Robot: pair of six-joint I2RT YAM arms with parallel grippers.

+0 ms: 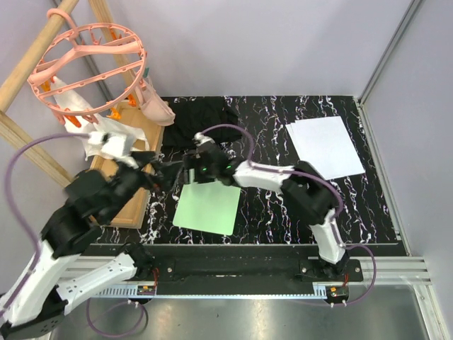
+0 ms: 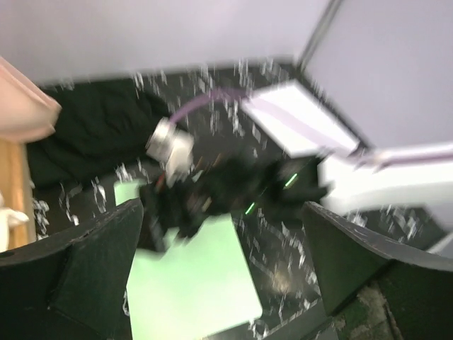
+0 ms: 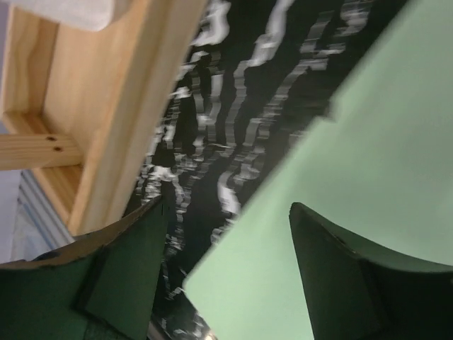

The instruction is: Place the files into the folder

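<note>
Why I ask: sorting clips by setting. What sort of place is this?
Probably a robot lab test cell: plain partition walls around a marbled black table, an aluminium rail at its near edge, and a pink hanger.

We see white links and black joints on the left arm [image 1: 74, 216] and right arm [image 1: 315, 202], each trailing a purple cable [image 1: 237, 129]. Just above the folder [image 1: 209, 209], the right wrist shows small green lights [image 2: 290, 180].

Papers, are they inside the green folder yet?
Not yet. Nothing is done: the papers lie apart, off to the right, and the green folder is bare. The right arm's open fingers hover at the folder's edge, holding nothing. All the sheets need moving.
</note>
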